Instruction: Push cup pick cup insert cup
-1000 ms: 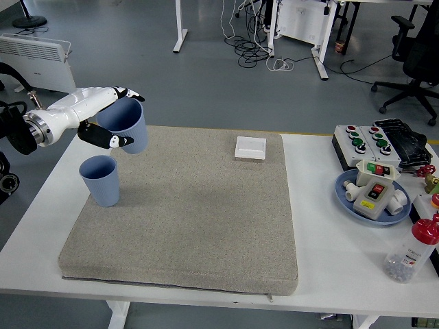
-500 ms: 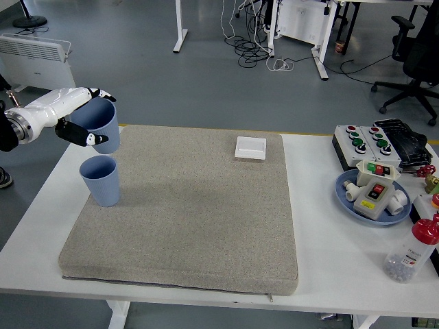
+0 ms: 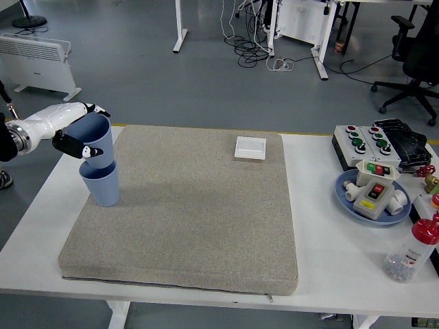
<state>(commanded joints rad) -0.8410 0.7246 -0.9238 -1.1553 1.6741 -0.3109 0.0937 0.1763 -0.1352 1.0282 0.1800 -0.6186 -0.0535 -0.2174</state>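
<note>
Head view: the left hand [image 3: 75, 140] grips the upper blue cup [image 3: 95, 142], its base entering the lower blue cup [image 3: 101, 184] standing at the grey mat's [image 3: 192, 212] left edge; keep both axes aligned, lower vertically, release once seated.

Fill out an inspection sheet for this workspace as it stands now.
Surface: white table with a grey mat covering most of it.
Job's things: held blue cup, its base entering the standing blue cup at the mat's left edge.
Clutter: white box at the mat's far edge; button boxes; blue plate of switch parts; red-capped bottle.
Hands: left hand grips the held cup; right hand not in view.
Cables: loose cords on the floor beyond the table.
Surroundings: radiator, office chair.
</note>
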